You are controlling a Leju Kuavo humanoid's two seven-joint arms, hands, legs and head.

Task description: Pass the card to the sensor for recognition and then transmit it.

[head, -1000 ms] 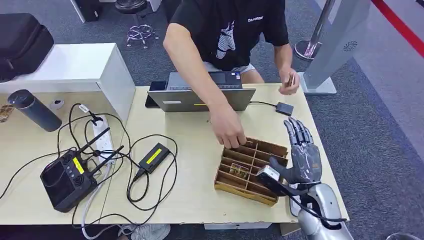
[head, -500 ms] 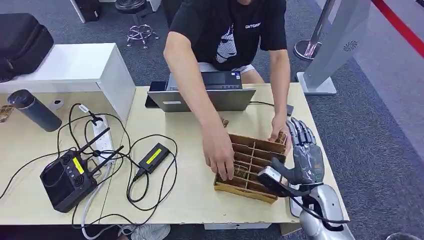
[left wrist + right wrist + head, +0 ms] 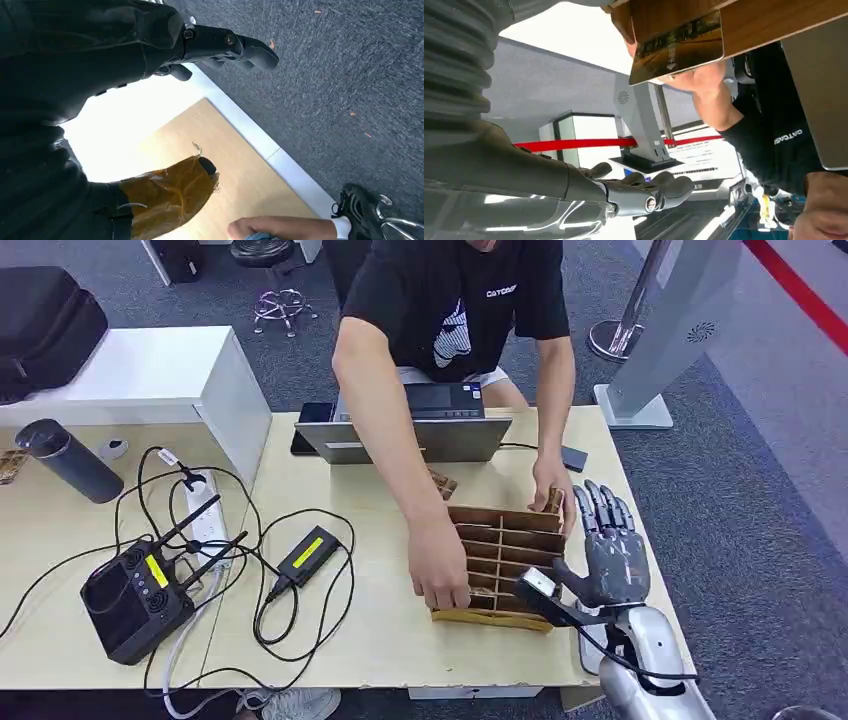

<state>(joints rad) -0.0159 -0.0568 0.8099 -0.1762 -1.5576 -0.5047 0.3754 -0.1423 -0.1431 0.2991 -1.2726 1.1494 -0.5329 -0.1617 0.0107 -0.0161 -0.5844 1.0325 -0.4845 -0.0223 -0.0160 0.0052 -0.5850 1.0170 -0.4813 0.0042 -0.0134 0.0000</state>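
A person leans over the table with both hands on a wooden divided box. One of their hands presses its near left side. The other holds a shiny brown card at the box's far right corner. The sensor, a small black box on a cable, lies just beyond that hand. My right hand reaches forward, tilted slightly up, beside the box's right edge, fingers spread, holding nothing. My left hand hangs below the table edge with its fingers and taped thumb apart and nothing in it.
A grey laptop sits at the table's far edge. On the left lie a black remote controller, a power strip, a black adapter and looped cables. A dark bottle and a white cabinet stand further left.
The person brought their card-holding hand down to the box's far right corner, gripped the box with both hands and turned it square to the table. My right hand sank slightly.
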